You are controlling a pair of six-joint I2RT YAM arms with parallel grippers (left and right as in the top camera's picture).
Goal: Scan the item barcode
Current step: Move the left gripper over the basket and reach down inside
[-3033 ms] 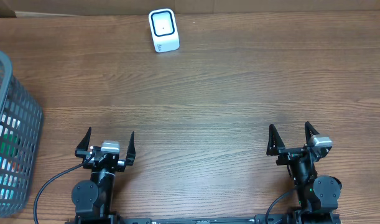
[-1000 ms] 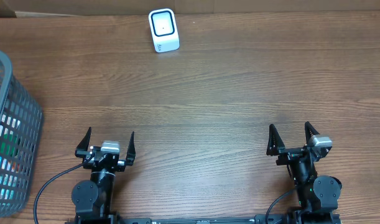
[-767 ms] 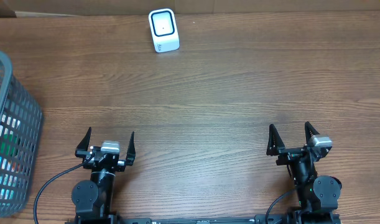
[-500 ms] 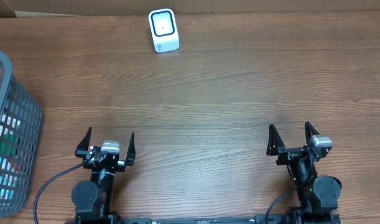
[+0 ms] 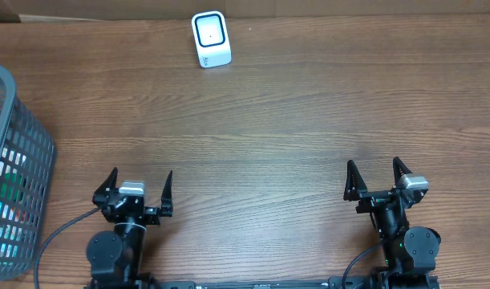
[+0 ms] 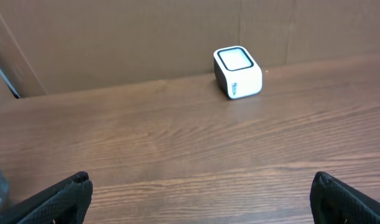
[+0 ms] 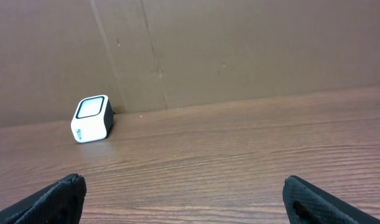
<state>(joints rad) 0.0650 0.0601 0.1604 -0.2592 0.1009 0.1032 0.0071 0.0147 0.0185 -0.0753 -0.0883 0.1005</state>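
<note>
The left gripper (image 5: 141,172) is sitting at the table's (image 5: 309,120) near edge, jaws gaping wide, holding nothing. The right gripper (image 5: 373,162) is gaping equally wide and empty. The scanner (image 5: 211,38) is standing at the far edge, left of centre. Items (image 5: 8,189) are lying inside the basket (image 5: 24,132) at the left edge.

The right arm is just chilling, tucked in low
Left end effector (image 5: 141,173) and right end effector (image 5: 373,163) are pointing forward, well apart, jaws gaping wide and holding nothing.
</note>
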